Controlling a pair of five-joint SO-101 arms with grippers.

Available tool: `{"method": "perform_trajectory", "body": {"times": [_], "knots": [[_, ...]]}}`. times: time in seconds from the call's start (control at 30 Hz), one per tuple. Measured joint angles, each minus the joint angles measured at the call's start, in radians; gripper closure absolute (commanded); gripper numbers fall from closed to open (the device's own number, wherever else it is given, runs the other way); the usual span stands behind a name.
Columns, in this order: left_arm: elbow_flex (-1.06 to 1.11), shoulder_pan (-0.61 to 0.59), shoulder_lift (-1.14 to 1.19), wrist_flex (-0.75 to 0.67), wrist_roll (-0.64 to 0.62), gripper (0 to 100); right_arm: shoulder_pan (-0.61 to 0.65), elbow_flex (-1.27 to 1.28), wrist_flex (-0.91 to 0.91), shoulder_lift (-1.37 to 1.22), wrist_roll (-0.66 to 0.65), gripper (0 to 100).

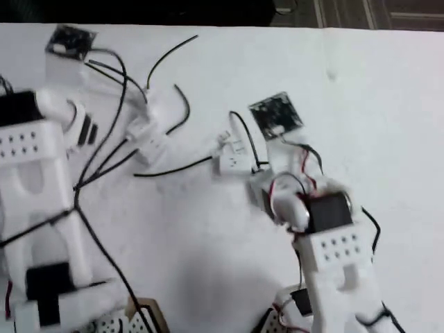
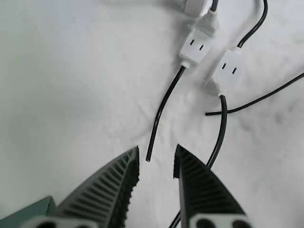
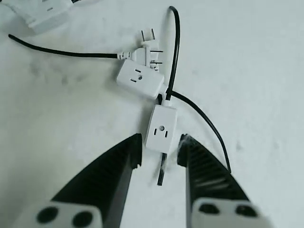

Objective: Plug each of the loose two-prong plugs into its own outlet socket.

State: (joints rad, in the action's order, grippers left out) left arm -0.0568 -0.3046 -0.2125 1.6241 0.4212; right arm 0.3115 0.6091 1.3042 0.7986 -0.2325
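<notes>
In the right wrist view a white outlet socket (image 3: 161, 128) lies just ahead of my open right gripper (image 3: 159, 147), its near end between the fingertips. A second socket (image 3: 139, 79) lies beyond it, with white two-prong plugs (image 3: 151, 47) lying loose behind it, prongs bare. In the high view this cluster (image 1: 229, 156) sits mid-table in front of the right arm (image 1: 326, 236). My left gripper (image 2: 156, 159) is open above bare table, with a black cord end (image 2: 148, 156) between its tips. Two more sockets (image 2: 195, 47) (image 2: 228, 69) lie farther off.
Black cords (image 1: 114, 149) loop across the left half of the table around the far socket cluster (image 1: 149, 139). The left arm (image 1: 35, 152) stands along the left edge. A brown box corner (image 1: 149, 316) sits at the front edge. The white tabletop (image 1: 374, 104) is bare at the right.
</notes>
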Motion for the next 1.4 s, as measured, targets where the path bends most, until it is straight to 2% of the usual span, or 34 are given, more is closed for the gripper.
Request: {"method": "perform_trajectory", "body": {"times": [0.2, 0.37, 0.7, 0.87, 1.07, 1.4], "knots": [[0.489, 0.002, -0.292, -0.206, 0.0, 87, 0.0, 0.0, -0.13, -0.173, -0.187, 87.2], [0.822, 0.002, -0.479, -0.341, 0.0, 86, 0.0, 0.0, -0.192, -0.304, -0.258, 87.2], [1.221, 0.002, -0.654, -0.516, 0.0, 87, 0.018, -0.195, -0.201, -0.578, -0.356, 87.2], [1.286, 0.002, -0.686, -0.559, 0.0, 86, 0.066, -0.356, -0.201, -0.763, -0.405, 85.8], [1.306, 0.002, -0.69, -0.565, 0.0, 86, 0.066, -0.605, -0.158, -1.022, -0.41, 71.1], [1.309, 0.002, -0.692, -0.565, 0.0, 86, 0.066, -1.062, 0.104, -1.393, -0.41, 70.2]]}}
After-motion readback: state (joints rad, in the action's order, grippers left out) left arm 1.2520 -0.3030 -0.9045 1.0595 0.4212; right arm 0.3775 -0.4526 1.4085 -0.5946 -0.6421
